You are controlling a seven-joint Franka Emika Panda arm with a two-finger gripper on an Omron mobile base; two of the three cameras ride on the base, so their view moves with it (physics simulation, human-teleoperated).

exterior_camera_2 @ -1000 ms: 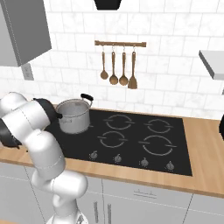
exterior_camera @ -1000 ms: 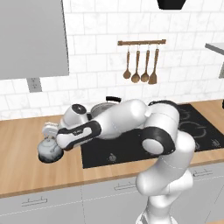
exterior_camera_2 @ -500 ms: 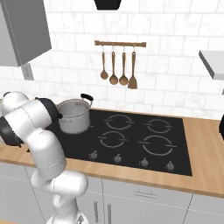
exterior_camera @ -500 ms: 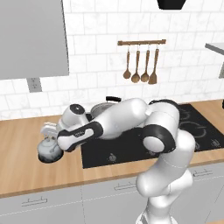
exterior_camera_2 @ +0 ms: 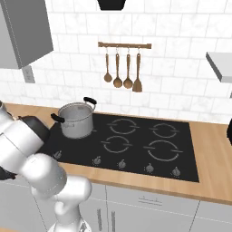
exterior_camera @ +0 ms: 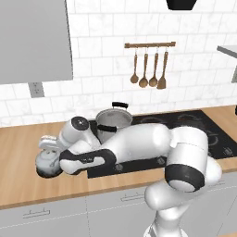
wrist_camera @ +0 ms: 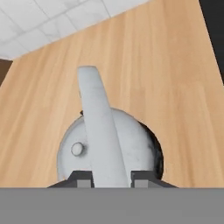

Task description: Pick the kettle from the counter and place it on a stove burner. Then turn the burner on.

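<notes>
Hand view shows the gripper [wrist_camera: 111,178] clenched on the kettle's [wrist_camera: 127,151] arched handle (fingertips [wrist_camera: 83,178] flanking it), the kettle held just above the counter [exterior_camera: 18,166] just left of the cooktop [exterior_camera: 194,122].

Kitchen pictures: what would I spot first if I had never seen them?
Probably the big white robot arm bent low over the light-brown wooden counter, its gripper shut on the handle of a small round silvery kettle. Next, the steel pot on the black cooktop, and the wooden spoons hanging on the tiled wall.
</notes>
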